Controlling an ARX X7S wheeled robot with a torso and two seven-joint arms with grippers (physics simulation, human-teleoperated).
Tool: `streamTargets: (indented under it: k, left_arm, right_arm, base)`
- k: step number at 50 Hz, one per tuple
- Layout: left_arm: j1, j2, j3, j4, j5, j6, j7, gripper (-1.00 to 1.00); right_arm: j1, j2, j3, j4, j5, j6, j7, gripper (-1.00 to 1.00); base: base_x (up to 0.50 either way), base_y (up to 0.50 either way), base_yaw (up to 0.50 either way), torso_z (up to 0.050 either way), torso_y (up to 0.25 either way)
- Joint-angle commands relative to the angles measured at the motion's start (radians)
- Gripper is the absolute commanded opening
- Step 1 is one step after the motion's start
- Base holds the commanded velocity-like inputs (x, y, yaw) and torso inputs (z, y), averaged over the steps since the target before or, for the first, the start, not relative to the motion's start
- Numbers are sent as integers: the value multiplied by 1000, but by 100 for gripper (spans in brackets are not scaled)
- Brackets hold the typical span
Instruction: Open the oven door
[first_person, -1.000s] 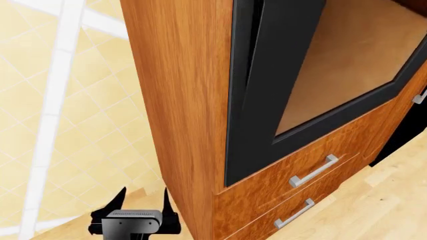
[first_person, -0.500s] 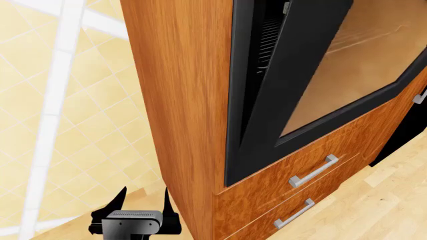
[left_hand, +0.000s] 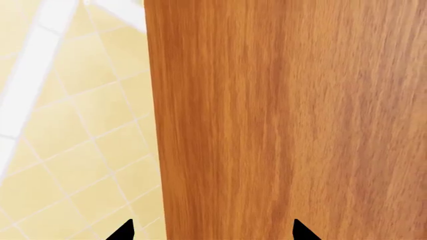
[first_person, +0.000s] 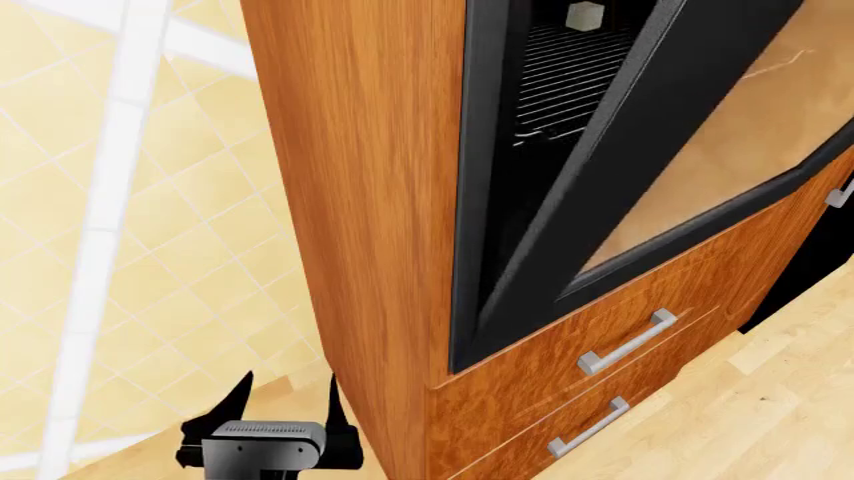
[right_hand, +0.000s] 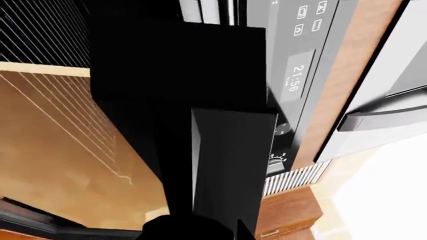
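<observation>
Yellow tiled wall (first_person: 147, 230) flanks the wooden cabinet (first_person: 360, 200); left pincer (first_person: 288, 400) released, right's state unclear.

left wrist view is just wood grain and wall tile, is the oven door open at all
Observer: Yes. In the head view the oven door leans out at its top, partly open, and the gap narrows toward its bottom edge.
Operator: can you see inside
Observer: Wire racks show through the gap above the door.
Operator: where's my left gripper
Observer: The left gripper is open and empty, low beside the cabinet side, well away from the door.
</observation>
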Motion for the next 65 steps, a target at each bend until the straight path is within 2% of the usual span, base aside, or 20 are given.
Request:
streamTargets:
  k: [1,9,16,27,29,30,33,35,65]
  left_arm:
    - [-1,0,3,-1,-1,4,2,100]
    - [5,-7,2,15,-1,1,-4,100]
    - [7,-8,6,16,1,4,-4,100]
    - [9,-10,11,23,4,2,-6,100]
    - [8,-10,12,22,4,3,-5,100]
    - [8,-10,13,21,4,3,-5,100]
    - [7,-10,14,18,4,5,-3,100]
    - [6,-10,15,19,5,4,-3,100]
    - [15,-20,19,42,8,8,-12,100]
  right_arm:
    - [-71,108,40,-87,100,44,66,-100]
    - [-110,172,59,-122,165,50,113,-100]
    - [-157,280,58,-163,292,41,223,-100]
    - [-155,286,71,-202,314,108,231,-100]
    - [-455,-8,371,-238,14,19,-69,-100]
    - [-605,-13,521,-270,-68,46,-145,-100]
    - [-1055,-42,971,-289,-88,44,-175,-100]
    - [-1125,-56,1253,-294,-98,39,-187,-100]
    - [-1307,-278,1586,-286,-217,-144,-362,-100]
  base:
    - [0,0,0,0,0]
    - [0,0,-1,0,0]
    - [0,0,0,0,0]
    - [0,0,0,0,1]
    - [0,0,0,0,0]
    - [0,0,0,0,0]
    - [0,0,1,0,0]
    - [0,0,3,0,0]
    - [0,0,1,0,1]
